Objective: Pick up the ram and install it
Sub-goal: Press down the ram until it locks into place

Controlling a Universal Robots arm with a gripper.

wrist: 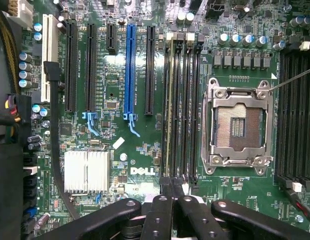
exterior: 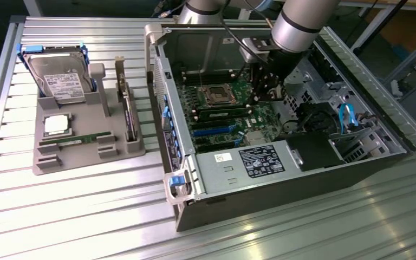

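A ram (wrist: pixel 169 105) stands edge-on in one of the long black memory slots beside the empty CPU socket (wrist: pixel 237 122) on the green motherboard. My gripper (wrist: pixel 172 187) is nearly shut, its two black fingertips close together right over the near end of that stick; I cannot tell whether they touch it. From the exterior view, the gripper (exterior: pixel 260 97) reaches down inside the open computer case, over the board next to the socket. A second ram (exterior: pixel 78 140) stands on edge in the grey tray (exterior: pixel 49 162) outside the case.
The tray also holds a hard drive (exterior: pixel 62 81), a square silver CPU (exterior: pixel 56 124) and an upright expansion card (exterior: pixel 128 116). Inside the case are a blue card slot (wrist: pixel 129 70), a silver heatsink (wrist: pixel 86 171), the power supply (exterior: pixel 262 162) and black cables (wrist: pixel 54 150).
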